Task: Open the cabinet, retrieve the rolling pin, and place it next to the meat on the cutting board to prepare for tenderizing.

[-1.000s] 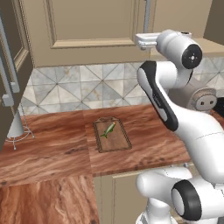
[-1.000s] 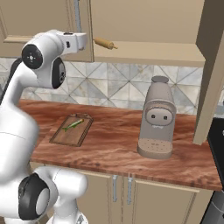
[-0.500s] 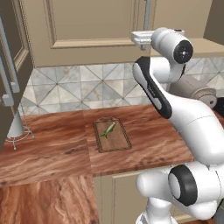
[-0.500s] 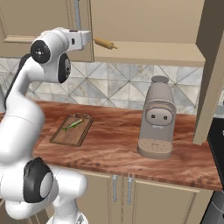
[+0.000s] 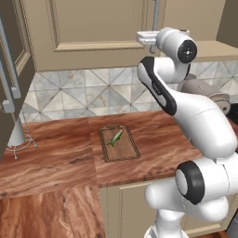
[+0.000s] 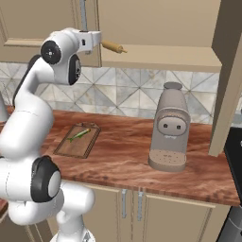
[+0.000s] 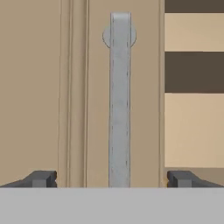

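The cabinet spans the upper wall. Its left door is shut; the section to the right stands open, exposing the shelf. The arm is raised to cabinet height with the hand level with the lower end of the door's silver bar handle.

Change over the last second: in both base views the upper arm has swung and the hand has shifted a little toward the door handle, while the rest of the scene holds its place, so the base has not driven. In the hand view the handle now runs vertically between the two finger tips. Judged from this, the arm is lining up on the handle of the closed door; no grip is made yet.

The tabletop carries the cutting board, which lies flat below the cabinet. A tall grey appliance stands on the tabletop well to the right of the board.

The rolling pin lies on the open cabinet shelf, just beside the hand on its right side in the right base view, one handle stub pointing outward. It is not yet retrieved.

The claw has its jaws fully apart, one on each side of the handle, touching nothing.

The meat rests on the board, untouched.
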Robot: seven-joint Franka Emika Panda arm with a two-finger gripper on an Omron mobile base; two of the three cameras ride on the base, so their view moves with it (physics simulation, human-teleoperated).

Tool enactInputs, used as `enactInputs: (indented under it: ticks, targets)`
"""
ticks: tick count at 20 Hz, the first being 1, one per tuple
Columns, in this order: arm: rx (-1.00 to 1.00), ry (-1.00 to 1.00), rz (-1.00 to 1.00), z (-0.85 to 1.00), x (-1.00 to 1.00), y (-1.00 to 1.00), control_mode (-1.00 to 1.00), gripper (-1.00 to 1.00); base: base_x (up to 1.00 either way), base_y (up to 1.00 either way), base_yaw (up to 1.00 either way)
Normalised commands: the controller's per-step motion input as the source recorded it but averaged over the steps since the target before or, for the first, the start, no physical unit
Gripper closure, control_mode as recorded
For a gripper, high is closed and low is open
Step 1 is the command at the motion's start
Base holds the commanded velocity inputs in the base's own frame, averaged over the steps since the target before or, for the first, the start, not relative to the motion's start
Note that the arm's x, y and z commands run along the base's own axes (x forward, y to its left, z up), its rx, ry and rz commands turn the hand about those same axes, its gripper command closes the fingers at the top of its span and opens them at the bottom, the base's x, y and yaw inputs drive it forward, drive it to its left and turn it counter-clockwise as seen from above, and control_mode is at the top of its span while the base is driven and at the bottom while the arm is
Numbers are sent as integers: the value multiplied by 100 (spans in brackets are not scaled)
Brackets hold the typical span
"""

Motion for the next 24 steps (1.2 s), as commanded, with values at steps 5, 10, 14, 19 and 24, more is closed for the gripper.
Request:
enactInputs:
  ticks: [5,10,14,19,24]
  targets:
    - [0,0,0,0,33,0,-100,-100,0,0,0]
    - [0,2,0,-4,34,0,-100,100,0,0,0]
    - [0,5,0,-4,37,1,-100,100,0,0,0]
    - [0,6,0,-7,5,0,-100,100,0,0,0]
    - [0,1,3,-13,25,-1,-100,100,0,0,0]
